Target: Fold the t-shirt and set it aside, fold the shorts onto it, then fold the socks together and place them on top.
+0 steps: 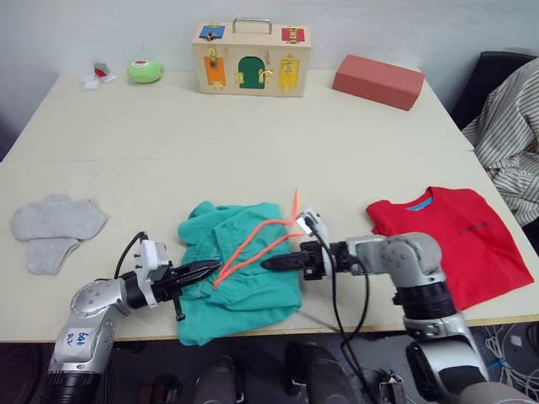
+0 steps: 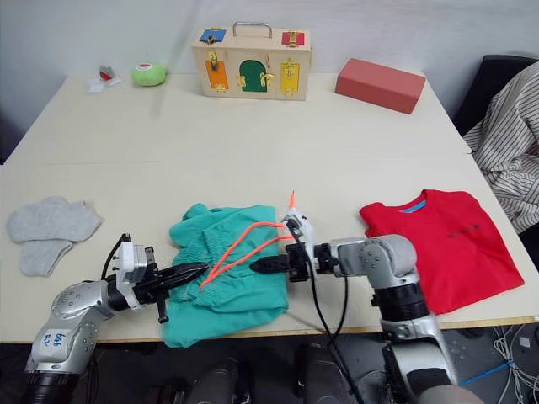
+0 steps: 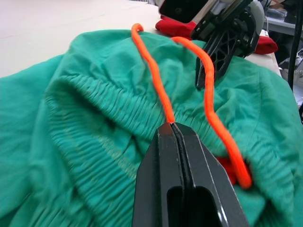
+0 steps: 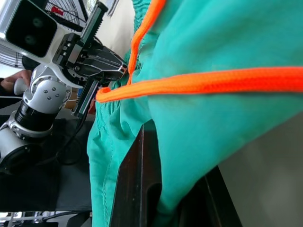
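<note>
The left arm's fingers [image 3: 176, 142] are pressed flat together with one orange drawstring [image 1: 253, 244] strand running out from between their tips, so they are pinched on that cord at the gathered waistband. The right arm's fingers [image 4: 142, 156] have a fold of teal cloth between them, closed on the edge of the shorts [image 1: 240, 273]. The left gripper [image 1: 209, 270] reaches in from the shorts' left side and the right gripper [image 1: 271, 263] from their right, the two pointing at each other across the garment.

The shorts lie crumpled at the middle of the table's [image 1: 253, 151] near edge, the drawstring looping across them. The t-shirt [image 1: 459, 240] lies folded to the right of the shorts, apart from them, near the table's right edge. The socks [image 1: 50, 227] lie flat, overlapping, well to the left. At the far side stand a wooden latch box [image 1: 251, 59], a salmon-red block [image 1: 377, 81] and a small green object [image 1: 145, 71].
</note>
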`<action>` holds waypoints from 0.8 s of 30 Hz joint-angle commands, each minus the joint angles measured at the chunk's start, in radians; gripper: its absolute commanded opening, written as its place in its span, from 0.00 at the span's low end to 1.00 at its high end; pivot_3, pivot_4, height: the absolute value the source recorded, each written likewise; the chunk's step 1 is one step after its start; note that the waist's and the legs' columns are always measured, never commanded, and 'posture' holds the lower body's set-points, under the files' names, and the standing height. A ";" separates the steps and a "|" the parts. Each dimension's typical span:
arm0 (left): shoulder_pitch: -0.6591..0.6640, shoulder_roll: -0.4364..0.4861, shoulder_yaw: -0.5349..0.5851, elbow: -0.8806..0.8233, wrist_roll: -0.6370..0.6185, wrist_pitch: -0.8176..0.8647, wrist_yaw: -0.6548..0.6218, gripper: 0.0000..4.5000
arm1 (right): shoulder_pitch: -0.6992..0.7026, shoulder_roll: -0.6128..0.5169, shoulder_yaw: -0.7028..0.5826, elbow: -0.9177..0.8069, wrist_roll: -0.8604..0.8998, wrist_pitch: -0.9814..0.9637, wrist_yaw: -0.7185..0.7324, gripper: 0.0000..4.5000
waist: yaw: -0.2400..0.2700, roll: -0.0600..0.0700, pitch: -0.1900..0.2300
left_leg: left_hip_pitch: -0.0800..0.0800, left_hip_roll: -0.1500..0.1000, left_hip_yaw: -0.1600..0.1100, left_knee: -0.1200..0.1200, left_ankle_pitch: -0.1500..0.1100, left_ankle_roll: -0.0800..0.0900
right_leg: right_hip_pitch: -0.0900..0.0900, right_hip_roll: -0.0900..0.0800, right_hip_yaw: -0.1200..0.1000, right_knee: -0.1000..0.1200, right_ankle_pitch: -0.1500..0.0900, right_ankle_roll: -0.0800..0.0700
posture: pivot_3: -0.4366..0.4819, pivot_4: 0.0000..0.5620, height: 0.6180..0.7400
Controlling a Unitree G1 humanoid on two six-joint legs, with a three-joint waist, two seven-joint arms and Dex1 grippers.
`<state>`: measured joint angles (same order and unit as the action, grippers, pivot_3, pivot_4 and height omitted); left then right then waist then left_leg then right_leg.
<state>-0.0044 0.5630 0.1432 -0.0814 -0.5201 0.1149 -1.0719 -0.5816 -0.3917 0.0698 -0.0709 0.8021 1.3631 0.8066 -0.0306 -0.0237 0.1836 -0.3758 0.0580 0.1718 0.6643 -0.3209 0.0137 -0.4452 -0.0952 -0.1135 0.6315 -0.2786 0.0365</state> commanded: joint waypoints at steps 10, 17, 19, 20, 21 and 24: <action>-0.115 -0.023 -0.062 -0.143 -0.121 0.202 0.035 0.59 | 0.088 -0.794 -0.175 -0.166 0.000 -0.334 0.638 0.00 | 0.004 0.002 0.003 | -0.002 -0.001 0.000 0.000 -0.002 0.002 | 0.001 0.001 -0.001 -0.006 0.002 0.003 | 0.48 0.27 1.00; -0.135 -0.038 -0.071 -0.103 -0.094 0.160 0.022 0.99 | 0.035 -1.080 -0.156 0.087 -0.099 -0.489 0.807 0.00 | 0.004 0.003 0.004 | 0.001 0.000 0.001 0.000 -0.001 0.001 | 0.001 0.003 0.001 -0.005 0.002 0.003 | 0.48 0.27 1.00; -0.133 -0.034 -0.072 -0.099 -0.094 0.156 0.007 0.99 | 0.012 -1.129 -0.106 0.169 -0.118 -0.553 0.808 0.00 | 0.004 0.004 0.004 | 0.001 0.000 0.002 0.000 -0.001 0.000 | 0.001 0.003 0.001 -0.005 0.002 0.003 | 0.48 0.27 1.00; -0.132 -0.031 -0.072 -0.099 -0.098 0.157 0.002 0.99 | -0.008 -1.143 -0.069 0.227 -0.148 -0.597 0.808 0.00 | 0.003 0.004 0.004 | 0.001 0.000 0.002 0.000 -0.001 0.000 | 0.001 0.003 0.002 -0.005 0.002 0.003 | 0.48 0.27 1.00; -0.130 -0.028 -0.070 -0.100 -0.102 0.158 -0.005 0.99 | -0.031 -1.151 -0.023 0.296 -0.195 -0.656 0.808 0.00 | 0.002 0.004 0.004 | 0.001 0.000 0.002 0.000 -0.001 0.000 | 0.001 0.003 0.002 -0.005 0.002 0.003 | 0.48 0.27 1.00; -0.123 -0.022 -0.063 -0.105 -0.108 0.160 -0.015 0.99 | -0.105 -1.143 0.114 0.502 -0.338 -0.831 0.808 0.00 | 0.002 0.004 0.004 | 0.000 0.000 0.003 0.000 -0.001 0.000 | 0.001 0.003 0.003 -0.006 0.002 0.003 | 0.48 0.27 1.00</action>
<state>-0.1310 0.5291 0.0627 -0.1753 -0.6189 0.2848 -1.0744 -0.6541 -1.5232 0.1454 0.3344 0.5412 0.6327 1.5654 -0.0288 -0.0199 0.1877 -0.3754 0.0578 0.1753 0.6647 -0.3223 0.0136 -0.4447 -0.0928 -0.1106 0.6255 -0.2769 0.0394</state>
